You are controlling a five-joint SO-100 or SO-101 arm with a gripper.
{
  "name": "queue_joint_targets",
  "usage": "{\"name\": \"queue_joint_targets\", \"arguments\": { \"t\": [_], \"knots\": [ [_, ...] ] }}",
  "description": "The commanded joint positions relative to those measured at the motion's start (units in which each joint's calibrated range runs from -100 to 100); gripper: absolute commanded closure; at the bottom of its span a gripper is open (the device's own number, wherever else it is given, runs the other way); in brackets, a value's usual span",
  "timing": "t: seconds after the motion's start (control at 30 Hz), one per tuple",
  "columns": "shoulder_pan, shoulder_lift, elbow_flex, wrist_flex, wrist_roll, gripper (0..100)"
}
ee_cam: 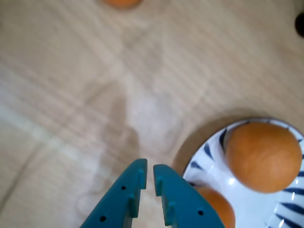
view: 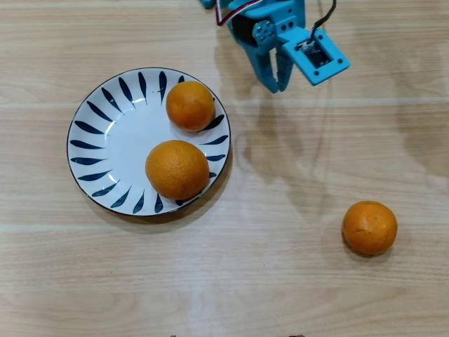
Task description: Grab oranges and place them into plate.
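Note:
Two oranges lie in the blue-and-white plate (view: 105, 133): a larger orange (view: 177, 169) near its lower right rim and a smaller orange (view: 190, 105) at its upper right. A third orange (view: 370, 227) rests alone on the table at the lower right. My teal gripper (view: 276, 86) hangs at the top centre, right of the plate, fingers nearly together and holding nothing. In the wrist view the gripper (ee_cam: 150, 173) points over bare table, the plate (ee_cam: 209, 156) with an orange (ee_cam: 263, 156) at the right, and the lone orange (ee_cam: 122, 2) at the top edge.
Light wooden tabletop (view: 280, 281) all around. The arm's teal body and wrist camera mount (view: 319, 55) sit at the top edge of the overhead view. A small dark object (ee_cam: 300, 23) shows at the right edge of the wrist view.

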Motion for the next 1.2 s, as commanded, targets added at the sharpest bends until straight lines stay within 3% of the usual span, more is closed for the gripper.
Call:
{"name": "queue_joint_targets", "arguments": {
  "t": [0.0, 0.3, 0.47, 0.8, 1.0, 1.07, 1.17],
  "knots": [
    [-6.9, 2.9, -3.3, -18.4, -1.8, 98],
    [-11.7, 16.7, -3.7, -47.0, -4.5, 98],
    [-12.4, 25.8, -6.8, -57.3, -4.6, 98],
    [-12.1, 47.6, -31.3, -58.0, -6.7, 98],
    [-12.2, 50.6, -33.3, -57.9, -8.3, 97],
    [-12.1, 50.9, -33.3, -57.9, -8.6, 92],
    [-12.3, 51.0, -33.2, -57.9, -8.4, 75]
  ]
}}
